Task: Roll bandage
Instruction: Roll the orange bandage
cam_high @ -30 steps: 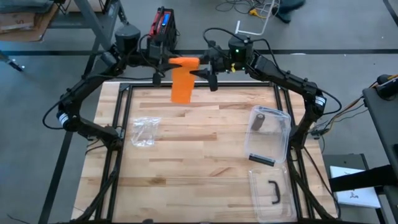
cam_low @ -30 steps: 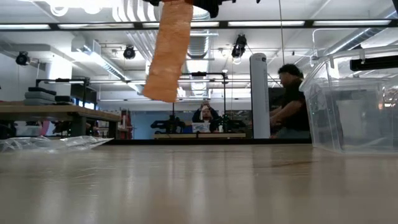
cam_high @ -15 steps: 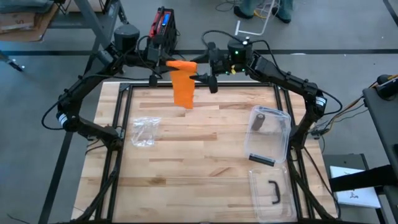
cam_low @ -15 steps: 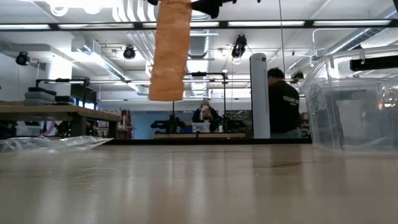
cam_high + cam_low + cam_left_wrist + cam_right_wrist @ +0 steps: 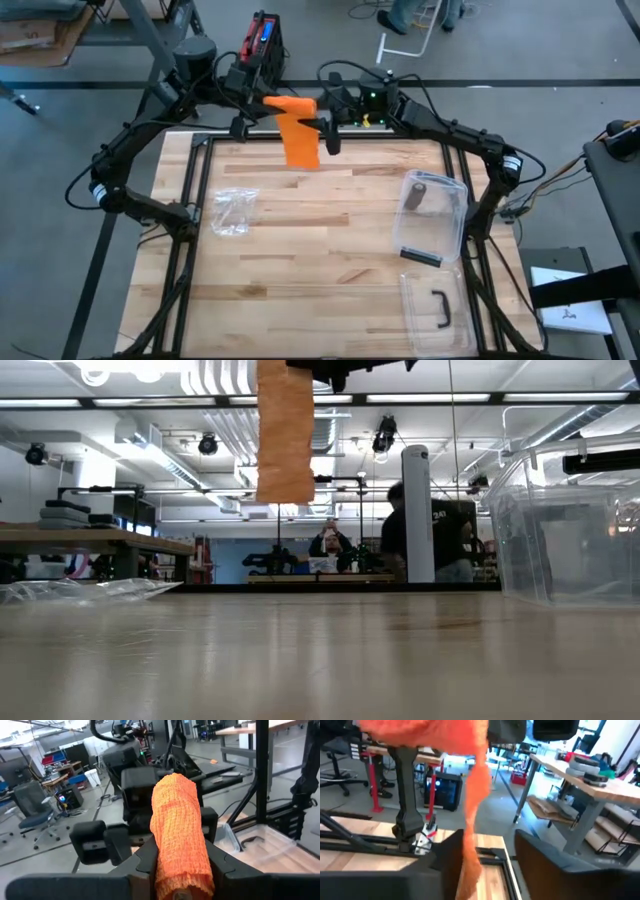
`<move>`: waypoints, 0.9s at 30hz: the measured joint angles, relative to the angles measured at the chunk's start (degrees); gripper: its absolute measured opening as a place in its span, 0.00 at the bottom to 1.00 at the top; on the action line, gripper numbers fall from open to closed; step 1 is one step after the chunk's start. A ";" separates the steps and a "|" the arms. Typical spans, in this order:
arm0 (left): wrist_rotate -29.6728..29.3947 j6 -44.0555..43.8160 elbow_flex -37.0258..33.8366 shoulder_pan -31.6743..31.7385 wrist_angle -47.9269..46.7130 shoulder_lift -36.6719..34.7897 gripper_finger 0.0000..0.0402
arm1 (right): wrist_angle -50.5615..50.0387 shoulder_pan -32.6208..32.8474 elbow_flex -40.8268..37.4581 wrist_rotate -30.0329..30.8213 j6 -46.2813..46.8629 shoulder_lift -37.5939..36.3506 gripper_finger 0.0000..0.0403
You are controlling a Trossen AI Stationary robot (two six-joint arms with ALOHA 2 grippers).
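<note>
One orange bandage point(image 5: 296, 128) hangs in the air above the far edge of your wooden table point(image 5: 320, 260), its rolled end up top and a loose tail dropping straight down well clear of the surface, as you can see in the low view point(image 5: 285, 430). Your left gripper point(image 5: 262, 103) is clamped on the rolled end: in the left wrist view the roll point(image 5: 180, 835) sits squeezed between both dark fingers point(image 5: 150, 855). Your right gripper point(image 5: 325, 125) is just beside the strip on its other side; in the right wrist view the tail point(image 5: 472, 820) falls into the gap between its fingers point(image 5: 447, 857), which stand apart without pinching it. Farther out on the table you have a crumpled clear plastic bag point(image 5: 231, 212) on the left side, and on the right side a clear plastic bin point(image 5: 432, 216) with a dark item inside, plus a clear lid point(image 5: 436, 310) with a black handle nearer the front edge. Beyond the table, in the low view, a person point(image 5: 420, 540) stands in the room.
</note>
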 joint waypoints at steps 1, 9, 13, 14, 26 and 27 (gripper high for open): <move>0.02 -0.39 0.00 -0.07 0.24 0.00 0.20 | -0.43 0.10 0.00 0.00 0.00 0.06 0.35; -0.02 -1.74 0.00 -0.28 -0.40 -0.22 0.21 | -7.22 0.32 0.11 0.04 -1.10 -0.34 0.02; -0.29 -1.75 0.00 0.02 -1.01 -0.68 0.23 | -12.64 0.31 0.13 0.11 -2.38 -2.66 0.00; -0.41 -1.74 0.00 0.12 -1.06 -0.83 0.23 | -13.47 0.30 0.16 0.10 -2.66 -3.37 0.00; -5.62 -0.83 0.00 0.09 -1.14 -0.27 0.23 | -23.40 1.30 0.31 -1.46 -6.10 -6.75 0.00; -5.62 -0.84 -0.02 0.07 -1.30 0.06 0.23 | -23.60 1.62 0.29 -1.77 -6.12 -5.98 0.00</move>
